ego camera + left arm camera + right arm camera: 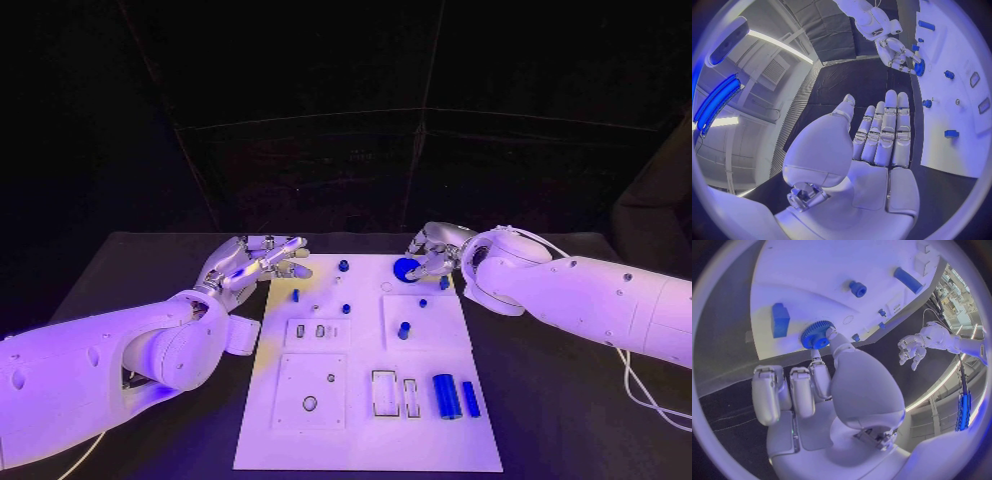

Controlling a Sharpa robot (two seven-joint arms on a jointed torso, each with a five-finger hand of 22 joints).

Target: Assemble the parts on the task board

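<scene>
Black tabletop (159, 260) carries a long white rectangular task board (361, 440) at its middle, running away from the robot. Two white arms reach in toward the board's far end, one from each side.

At the far left corner of the board, the left silver hand (257, 260) hovers just off the edge. In the left wrist view the left hand's fingers (891, 130) lie straight and pressed side by side, with the thumb a little apart and nothing held between them.

At the far right of the board, the right silver hand (436, 250) holds a small blue toothed gear (407, 268). The right wrist view shows that blue gear (817, 335) pinched between the thumb tip and a fingertip, close over the white surface; whether it touches the board cannot be told. The other fingers (767, 392) of this hand are curled in beside the palm.

On the near part of the board, a fat blue cylinder (446, 396) lies beside a thinner blue rod (470, 398), both lengthwise and just apart. To their left sit two rectangular recesses (385, 392), and further left an oval slot (310, 403).

Around the middle, a small blue peg (404, 329) stands upright. Toward the far end, another small blue peg (343, 266) stands between the two hands.
</scene>
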